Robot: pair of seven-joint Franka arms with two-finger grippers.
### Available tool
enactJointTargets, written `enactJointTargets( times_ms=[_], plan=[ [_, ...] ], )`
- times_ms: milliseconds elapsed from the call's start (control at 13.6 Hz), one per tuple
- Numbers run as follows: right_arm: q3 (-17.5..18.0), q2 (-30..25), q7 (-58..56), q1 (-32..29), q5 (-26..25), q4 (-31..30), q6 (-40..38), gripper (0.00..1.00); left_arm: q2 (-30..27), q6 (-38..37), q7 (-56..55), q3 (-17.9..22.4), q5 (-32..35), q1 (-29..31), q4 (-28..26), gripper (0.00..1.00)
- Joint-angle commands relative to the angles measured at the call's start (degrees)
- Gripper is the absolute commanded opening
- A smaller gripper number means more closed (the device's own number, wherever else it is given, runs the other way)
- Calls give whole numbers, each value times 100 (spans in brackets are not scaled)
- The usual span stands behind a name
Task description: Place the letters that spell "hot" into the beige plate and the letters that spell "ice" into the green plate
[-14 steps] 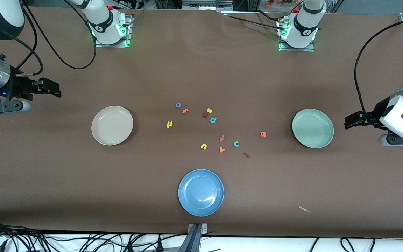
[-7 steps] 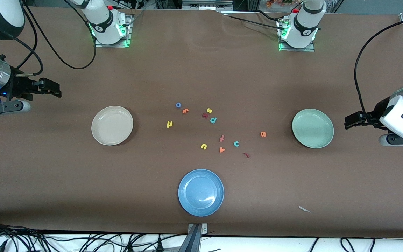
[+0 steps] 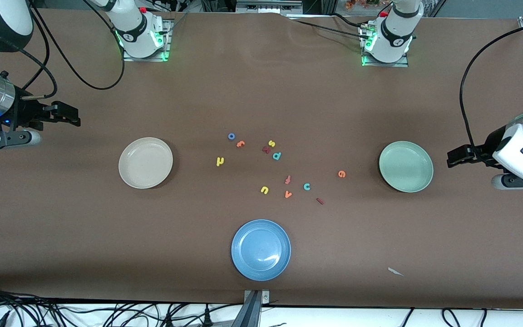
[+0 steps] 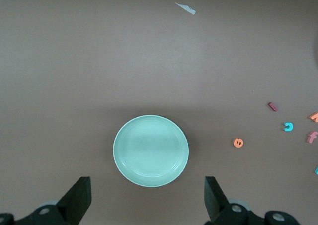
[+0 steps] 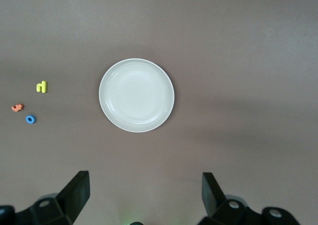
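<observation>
The beige plate [image 3: 145, 162] [image 5: 136, 95] lies toward the right arm's end and the green plate [image 3: 406, 166] [image 4: 150, 150] toward the left arm's end, both holding nothing. Between them on the table lie the yellow h [image 3: 219, 161] [image 5: 41, 87], blue o [image 3: 231, 136] [image 5: 31, 119], orange t [image 3: 240, 144] [image 5: 18, 107], dark red i [image 3: 319, 200] [image 4: 273, 106], teal c [image 3: 307, 186] [image 4: 287, 126] and orange e [image 3: 342, 174] [image 4: 238, 142]. My right gripper [image 3: 71, 116] [image 5: 145, 190] hangs open over bare table beside the beige plate. My left gripper [image 3: 453, 159] [image 4: 147, 197] hangs open beside the green plate.
A blue plate [image 3: 261, 249] lies nearest the front camera. Other letters lie among the task's: yellow s [image 3: 271, 143], yellow u [image 3: 264, 190], teal p [image 3: 277, 156], reddish f [image 3: 288, 180], orange v [image 3: 288, 194]. A paper scrap [image 3: 395, 271] lies near the front edge.
</observation>
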Motion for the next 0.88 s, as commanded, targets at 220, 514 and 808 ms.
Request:
enactJointTargets(
  times_ms=[220, 514, 808],
  plan=[
    [37, -23, 79, -24, 336, -67, 181, 100, -178, -8, 120, -3, -180, 71, -175, 100],
    [37, 47, 88, -16, 346, -67, 286, 100, -169, -8, 41, -12, -189, 36, -184, 100],
    [37, 170, 105, 168, 258, -67, 418, 100, -143, 0, -144, -38, -197, -95, -271, 100]
  ],
)
